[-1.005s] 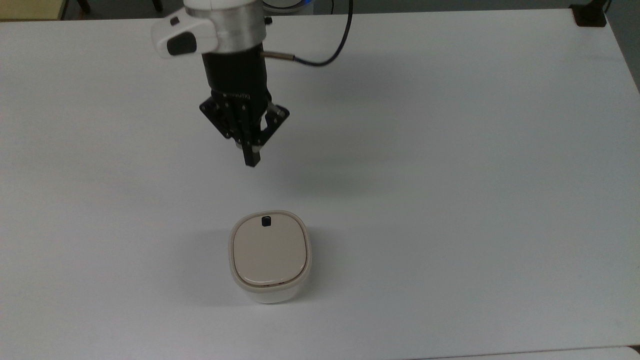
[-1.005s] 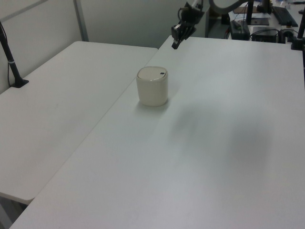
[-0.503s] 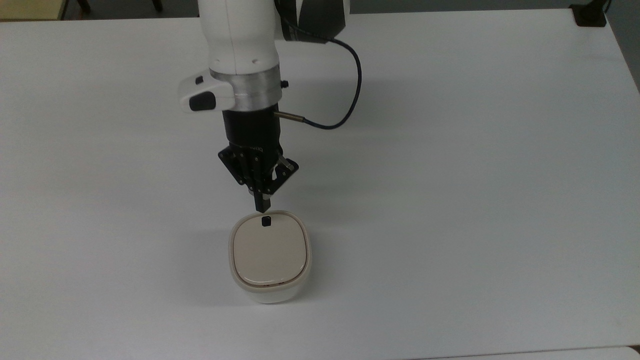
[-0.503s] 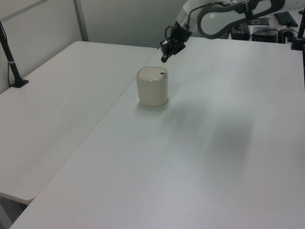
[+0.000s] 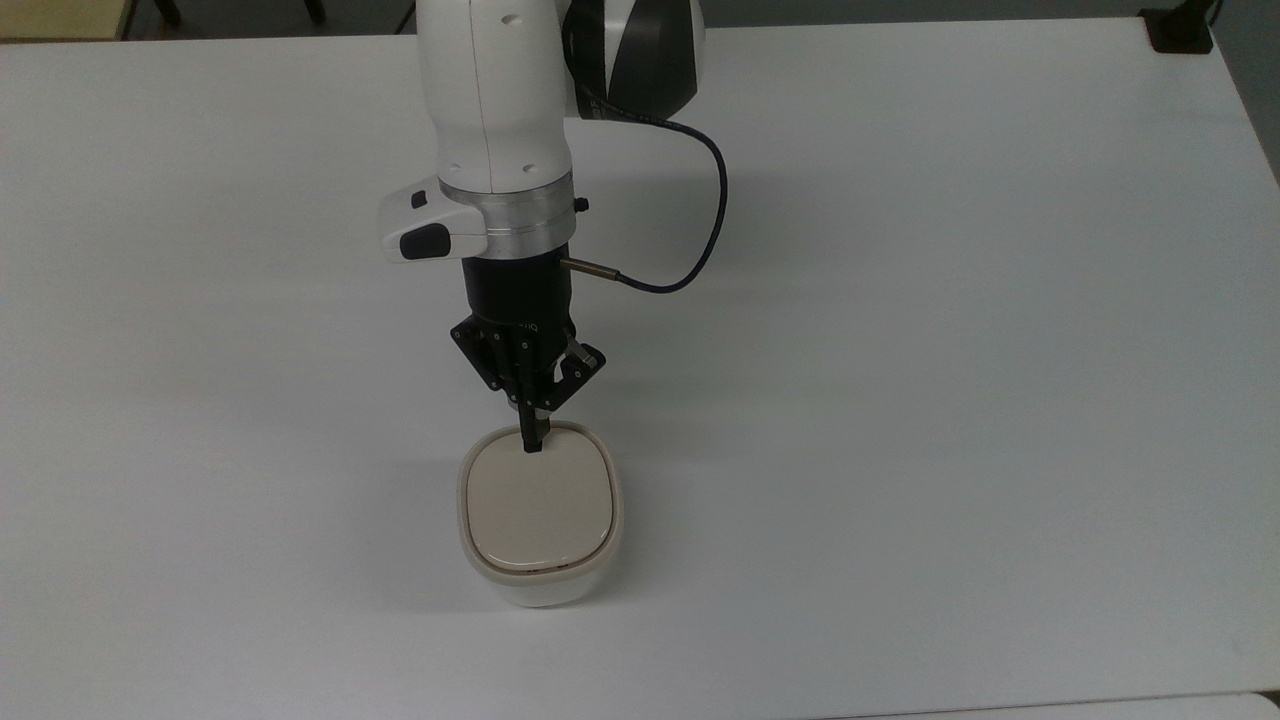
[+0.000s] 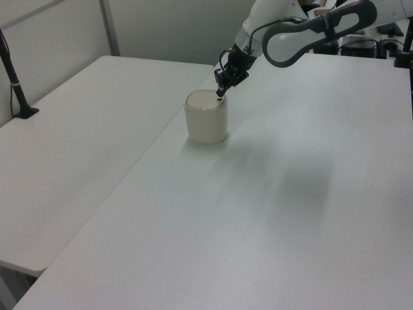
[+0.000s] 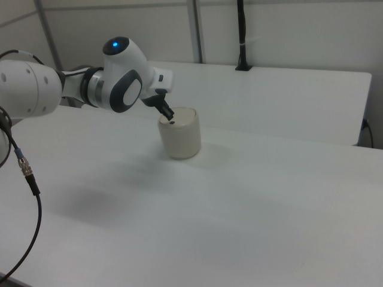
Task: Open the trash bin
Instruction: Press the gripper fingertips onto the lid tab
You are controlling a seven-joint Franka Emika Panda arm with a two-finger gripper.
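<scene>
Bare table (image 5: 900, 400) all around the trash bin (image 5: 540, 520).

Lab or robotics test room, not a home. Two plain white tables (image 6: 97, 161) pushed edge to edge, seam running toward 12 o'clock in the left view. Bare pale partition walls (image 7: 287, 33) with metal uprights behind. Black clamp-mounted pole (image 7: 242, 36) at the far table edge, 12 o'clock in the right view; the same pole (image 6: 13, 77) at 9 o'clock in the left view. White robot arm (image 5: 495, 120) bolted in at 12 o'clock in the top view, black cable (image 5: 700, 230) looping off its wrist. Cluttered bench with dark equipment (image 6: 361, 32) at 1 o'clock in the left view.
</scene>
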